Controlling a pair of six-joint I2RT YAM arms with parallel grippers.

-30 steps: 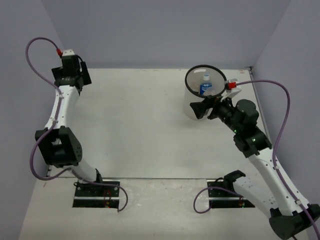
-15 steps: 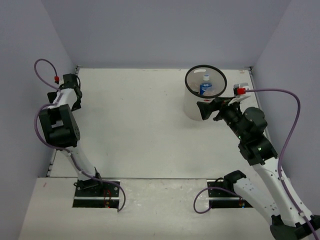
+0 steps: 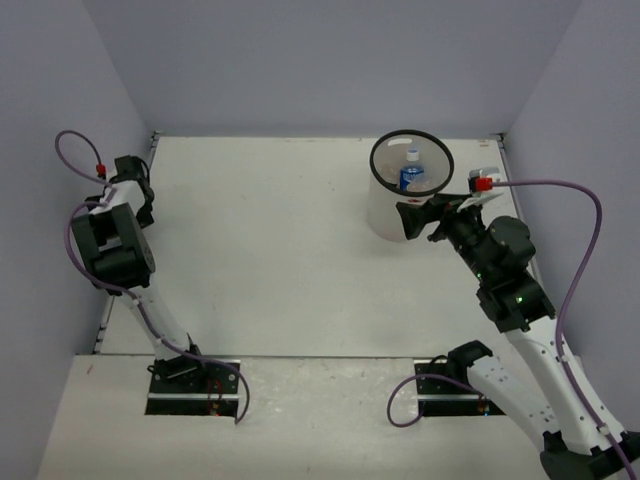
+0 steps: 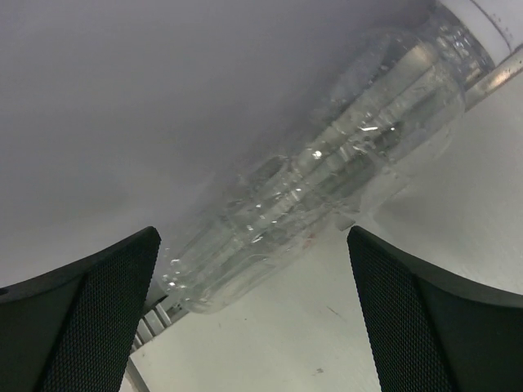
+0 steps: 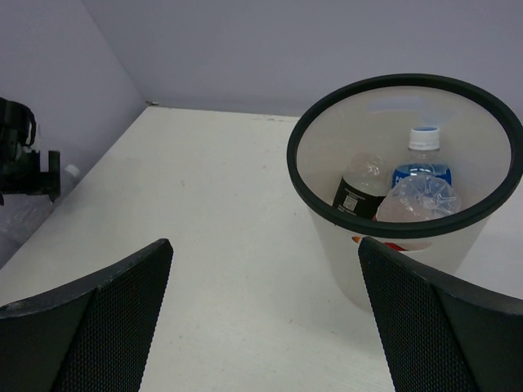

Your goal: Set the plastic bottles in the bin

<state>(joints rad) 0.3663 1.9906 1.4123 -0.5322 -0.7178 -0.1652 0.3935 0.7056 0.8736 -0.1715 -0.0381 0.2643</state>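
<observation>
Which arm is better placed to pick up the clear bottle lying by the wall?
Left. The open left end effector frames the clear bottle at the wall. The right end effector hangs open beside the bin, across the table.

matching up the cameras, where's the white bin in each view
Top external: the bin stands at the far right of the table.
Left wrist: not in it; only a clear bottle lying by the wall.
Right wrist: the bin fills the upper right, open top visible.
Shared landmark: the blue-labelled bottle inside it, in both those views.
</observation>
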